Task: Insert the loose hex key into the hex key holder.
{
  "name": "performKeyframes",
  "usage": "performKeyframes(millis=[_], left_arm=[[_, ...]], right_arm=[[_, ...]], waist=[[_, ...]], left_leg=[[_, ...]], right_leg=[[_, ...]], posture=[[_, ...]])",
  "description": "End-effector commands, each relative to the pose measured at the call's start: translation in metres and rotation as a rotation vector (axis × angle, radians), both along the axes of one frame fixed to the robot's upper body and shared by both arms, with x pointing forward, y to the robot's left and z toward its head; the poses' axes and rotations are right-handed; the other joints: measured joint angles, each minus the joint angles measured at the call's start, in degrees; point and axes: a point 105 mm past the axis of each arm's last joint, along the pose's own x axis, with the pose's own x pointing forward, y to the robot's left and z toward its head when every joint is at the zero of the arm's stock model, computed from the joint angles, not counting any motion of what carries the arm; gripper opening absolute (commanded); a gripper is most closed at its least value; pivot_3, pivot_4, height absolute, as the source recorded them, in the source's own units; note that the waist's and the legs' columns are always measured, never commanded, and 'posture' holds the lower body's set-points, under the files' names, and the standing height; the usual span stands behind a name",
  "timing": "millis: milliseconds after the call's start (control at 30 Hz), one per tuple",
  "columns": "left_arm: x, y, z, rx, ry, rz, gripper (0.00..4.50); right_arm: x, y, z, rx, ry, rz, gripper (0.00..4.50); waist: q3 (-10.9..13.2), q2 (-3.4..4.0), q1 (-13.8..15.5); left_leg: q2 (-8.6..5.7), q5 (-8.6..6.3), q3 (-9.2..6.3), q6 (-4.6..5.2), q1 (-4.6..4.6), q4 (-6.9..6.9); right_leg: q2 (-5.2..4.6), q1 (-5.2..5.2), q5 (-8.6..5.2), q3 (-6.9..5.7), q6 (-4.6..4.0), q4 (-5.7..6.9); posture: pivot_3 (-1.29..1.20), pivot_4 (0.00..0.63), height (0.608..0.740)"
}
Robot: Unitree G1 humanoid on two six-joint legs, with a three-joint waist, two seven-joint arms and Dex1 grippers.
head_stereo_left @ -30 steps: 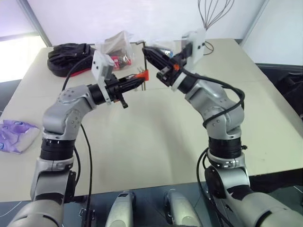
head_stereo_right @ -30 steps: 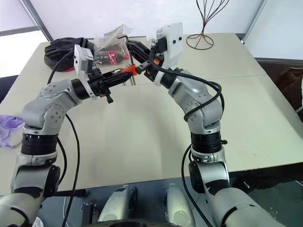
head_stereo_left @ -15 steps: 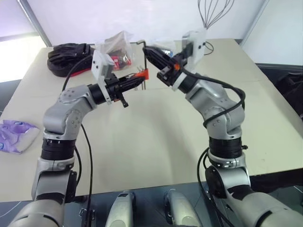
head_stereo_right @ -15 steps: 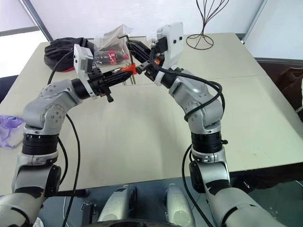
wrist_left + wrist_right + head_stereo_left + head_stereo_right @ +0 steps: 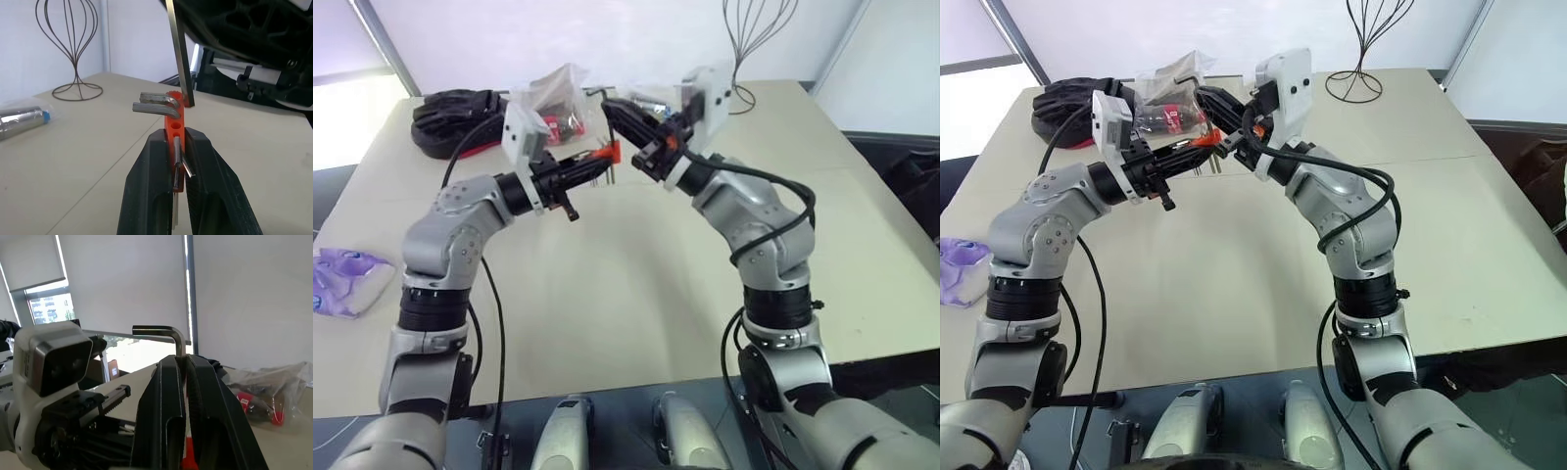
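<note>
Right gripper clamped on loose hex key, long shaft pointing down beside hex key holder pinched in left gripper.

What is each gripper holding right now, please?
Left gripper: shut on the hex key holder.
Right gripper: shut on the loose hex key.

Lab or test room indicated. Large plain beige table seen, set against bare white wall. Roller blinds drawn over tall windows; buildings glimpsed outside. Assorted props scattered at table's far end: wire sculpture, clear plastic bag with red-labelled cola bottle, black bundle, purple-white pack at left edge. No household furnishings noted.
</note>
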Motion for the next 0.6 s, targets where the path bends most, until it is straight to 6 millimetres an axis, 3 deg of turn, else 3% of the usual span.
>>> performKeyframes(millis=[33, 367, 600], left_arm=[[-0.008, -0.001, 0.022, -0.024, -0.089, -0.016, 0.0], [-0.01, -0.004, 0.021, -0.022, -0.085, -0.025, 0.0], [-0.009, -0.003, 0.021, -0.026, -0.087, -0.019, 0.0]], right_arm=[[-0.005, -0.004, 0.02, 0.027, -0.084, -0.022, 0.05], [-0.002, -0.008, 0.039, 0.088, -0.134, -0.055, 0.05], [-0.003, -0.003, 0.039, 0.108, -0.13, -0.042, 0.05]], waist=[[0.0, 0.0, 0.0], [0.0, 0.0, 0.0], [0.0, 0.0, 0.0]], left_leg=[[0.0, 0.0, 0.0, 0.0, 0.0, 0.0], [0.0, 0.0, 0.0, 0.0, 0.0, -0.01], [0.0, 0.0, 0.0, 0.0, 0.0, -0.02]], right_leg=[[0.0, 0.0, 0.0, 0.0, 0.0, 0.0], [0.01, -0.01, 0.0, 0.0, 0.0, 0.0], [0.01, -0.02, 0.0, 0.0, 0.0, 0.0]], posture=[[0.0, 0.15, 0.74], [0.0, 0.15, 0.74], [0.0, 0.15, 0.74]])
